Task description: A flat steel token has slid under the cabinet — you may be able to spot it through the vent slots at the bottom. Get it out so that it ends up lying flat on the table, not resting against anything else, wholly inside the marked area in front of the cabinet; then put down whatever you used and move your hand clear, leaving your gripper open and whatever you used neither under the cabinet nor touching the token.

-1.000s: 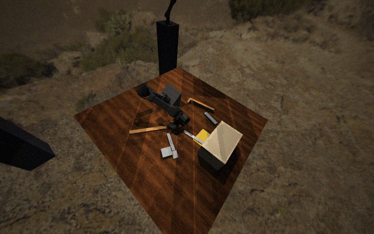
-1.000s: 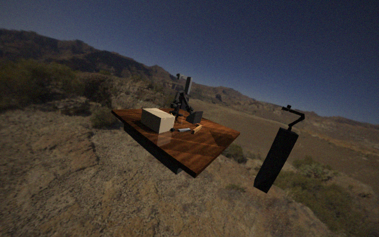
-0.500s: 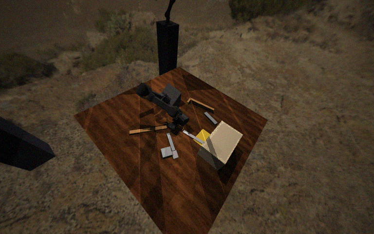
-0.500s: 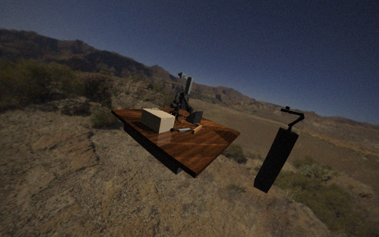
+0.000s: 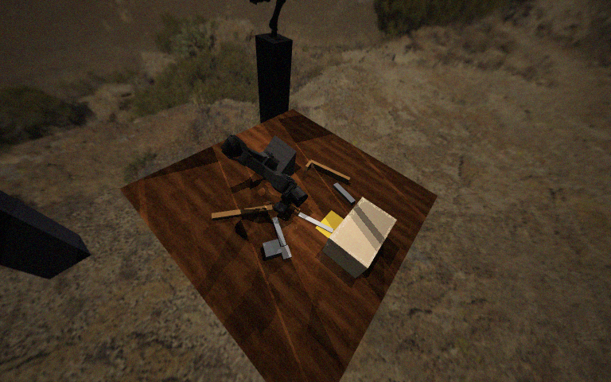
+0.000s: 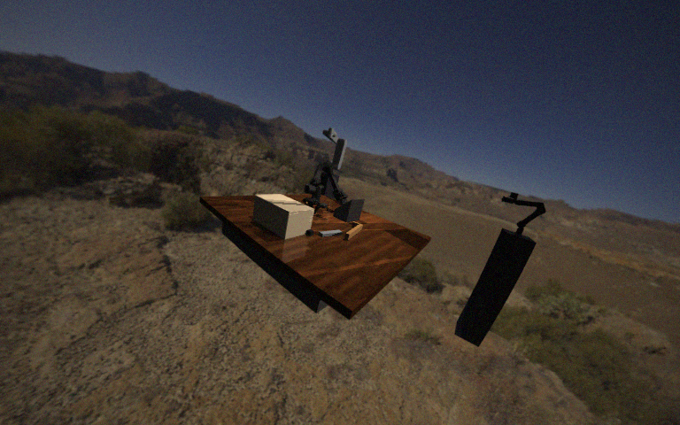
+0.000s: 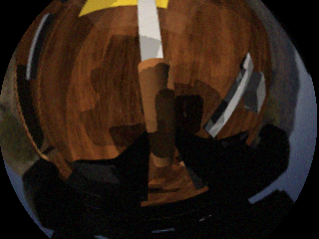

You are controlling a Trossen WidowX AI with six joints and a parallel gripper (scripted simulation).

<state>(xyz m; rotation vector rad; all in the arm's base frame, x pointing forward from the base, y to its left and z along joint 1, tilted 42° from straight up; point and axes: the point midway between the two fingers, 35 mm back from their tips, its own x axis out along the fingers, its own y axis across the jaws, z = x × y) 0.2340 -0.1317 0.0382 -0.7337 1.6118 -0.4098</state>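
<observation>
My gripper (image 5: 281,208) (image 7: 159,130) is shut on the wooden handle (image 7: 150,95) of a tool. The tool's pale metal blade (image 5: 315,221) (image 7: 149,27) extends across the yellow marked area (image 5: 332,218) (image 7: 112,5) toward the cream cabinet (image 5: 363,229) (image 6: 283,215). The blade's far end meets the cabinet's edge in the top view; I cannot tell how far under it goes. The gripper is low over the table, short of the marked area. The steel token is not visible; the vent slots cannot be made out.
A metal piece with a square plate (image 5: 272,248) (image 7: 256,92) and a wooden bar (image 5: 238,213) lie beside the gripper. A grey bar (image 5: 344,192) (image 6: 329,233) (image 7: 36,47), an angled wooden piece (image 5: 330,171) (image 6: 353,230) and a dark block (image 5: 280,153) (image 6: 351,209) stand elsewhere on the table.
</observation>
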